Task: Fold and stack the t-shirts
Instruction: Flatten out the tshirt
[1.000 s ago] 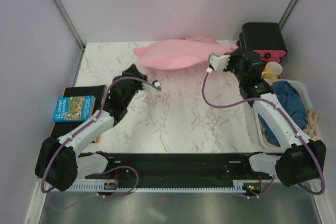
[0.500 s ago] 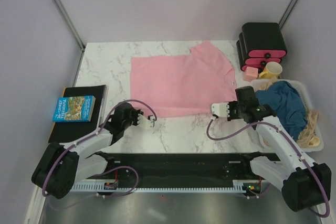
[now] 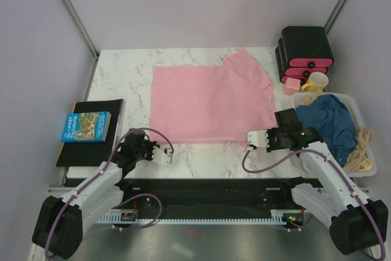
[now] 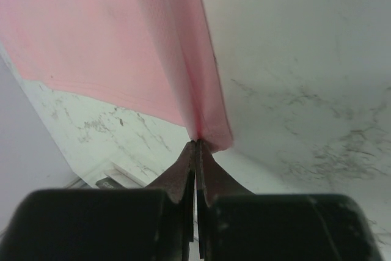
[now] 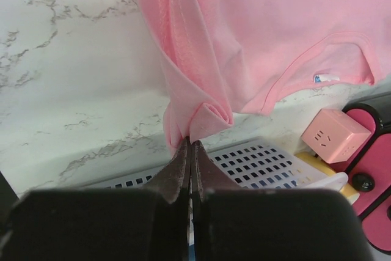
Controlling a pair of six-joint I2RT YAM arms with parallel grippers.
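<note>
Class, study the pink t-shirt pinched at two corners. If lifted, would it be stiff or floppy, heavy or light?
Probably floppy: the pink t-shirt bunches into folds where the left end effector and right end effector pinch it. Likely light, since thin fingertip pinches hold its edge. It would probably sag between the two grips.

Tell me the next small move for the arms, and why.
Probably keep the left gripper and right gripper shut and draw the corners down and further toward the front edge. The pink shirt lies spread flat on the table, each gripper just pinching one near corner, and the shirt is still being pulled toward the front edge.
</note>
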